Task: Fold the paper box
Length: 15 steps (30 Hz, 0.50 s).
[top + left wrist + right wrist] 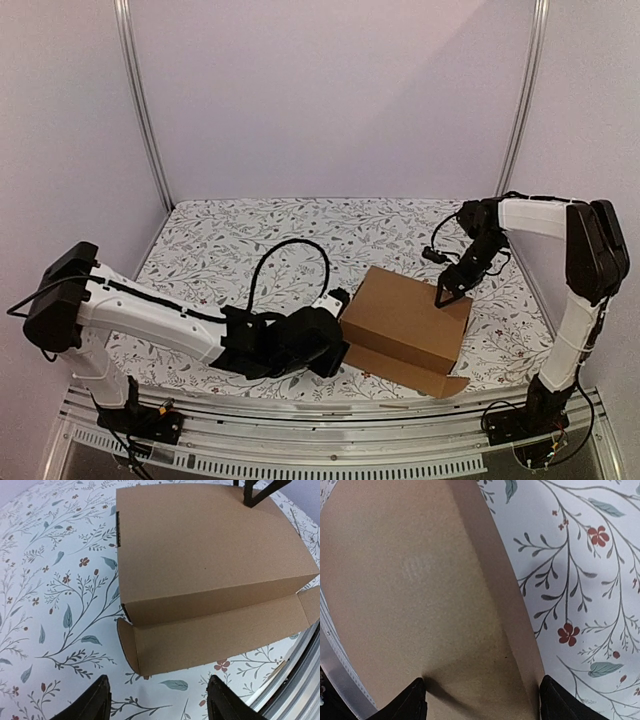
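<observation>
**Both grippers standing wide at a closed-up paper box**

The right gripper point(482, 700) is holding its two fingers spread wide and is clamping nothing. It is pointing down onto the paper box point(405, 315), and its fingertips are resting on the brown top panel close to the far right edge. In the right wrist view the plain cardboard is filling the space between the fingers, with a shadow lying under them.

The left gripper point(157, 700) is also standing wide open with nothing in it. It is hovering low at the box's near left corner, facing it. Only the floral tablecloth point(250, 240) is showing between its fingers, and they are staying apart from the cardboard.

The box is sitting on the cloth to the right of the middle, towards the near edge, between the two grippers. It is standing up as a shallow rectangular box with its top panel lying down over it, so the inside is hidden and I cannot tell what it is holding. Its long front flap point(215, 640) is lying open on the cloth along the near side. A small rounded tab point(127, 642) is sticking up at that flap's left end. The flap's right end is reaching towards the metal rail point(300, 410) at the table's near edge.
</observation>
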### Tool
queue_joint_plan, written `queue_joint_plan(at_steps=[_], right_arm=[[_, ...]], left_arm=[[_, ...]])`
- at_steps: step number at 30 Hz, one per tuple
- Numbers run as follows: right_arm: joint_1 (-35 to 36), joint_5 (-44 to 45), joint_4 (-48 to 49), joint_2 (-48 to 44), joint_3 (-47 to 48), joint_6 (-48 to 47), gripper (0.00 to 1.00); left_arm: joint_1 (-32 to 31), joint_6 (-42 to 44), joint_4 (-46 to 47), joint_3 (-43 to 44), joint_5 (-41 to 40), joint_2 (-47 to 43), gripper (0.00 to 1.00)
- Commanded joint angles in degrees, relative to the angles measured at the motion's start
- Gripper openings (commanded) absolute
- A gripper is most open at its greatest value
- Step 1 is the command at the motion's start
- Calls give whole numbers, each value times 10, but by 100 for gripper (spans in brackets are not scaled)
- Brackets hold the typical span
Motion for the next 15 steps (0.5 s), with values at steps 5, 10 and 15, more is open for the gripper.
queue_joint_plan(at_steps=[5, 10, 15], right_arm=[[-2, 99, -38, -138, -56, 12, 78], [11, 57, 14, -215, -75, -39, 79], [67, 43, 47, -219, -82, -70, 77]], left_arm=[[-35, -43, -16, -112, -52, -76, 67], [1, 11, 44, -160, -17, -75, 58], [26, 66, 134, -185, 56, -78, 50]])
